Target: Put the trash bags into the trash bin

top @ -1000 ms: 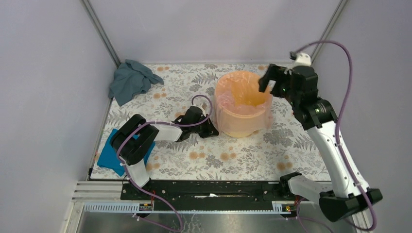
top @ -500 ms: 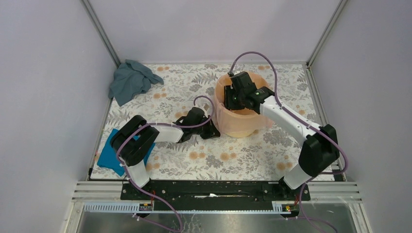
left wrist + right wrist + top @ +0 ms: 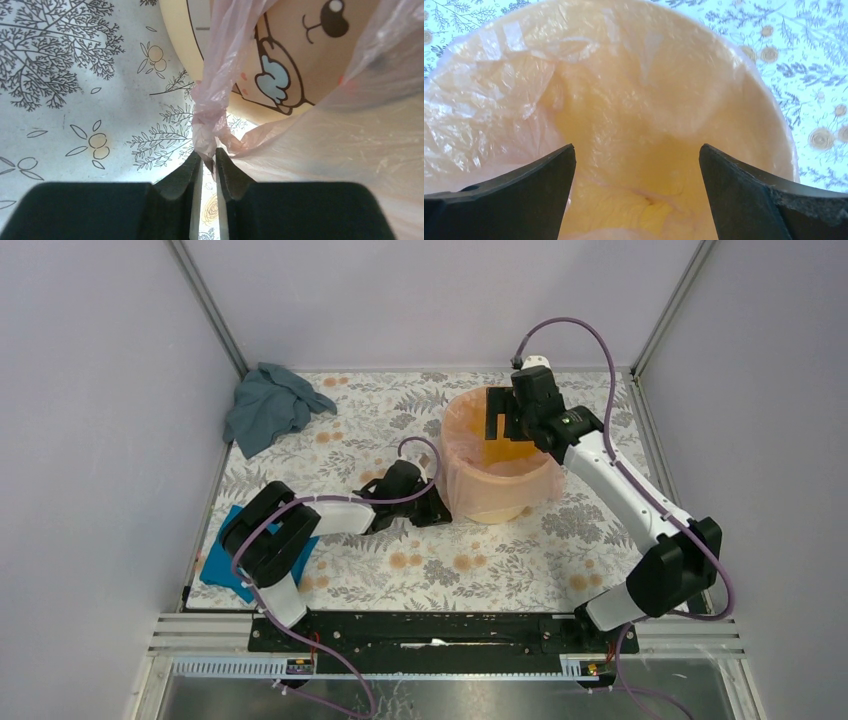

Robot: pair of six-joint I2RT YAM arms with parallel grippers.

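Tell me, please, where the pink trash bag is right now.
In the top view, the trash bag lines the trash bin, draped over its rim; the left gripper pinches a bunched corner by the bin's left wall.

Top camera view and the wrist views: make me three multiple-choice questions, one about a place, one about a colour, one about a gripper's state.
1. Where on the table is the grey-blue cloth? A far left corner; B near right corner; C centre.
2. What colour is the trash bag? A green; B pale pink; C black.
3. The right gripper is: A shut on the bag; B shut on a cloth; C open over the trash bin.
Answers: A, it lies crumpled by the back left wall; B, pink film shows pinched by the left gripper; C, its jaws stand wide apart above the lined bin.
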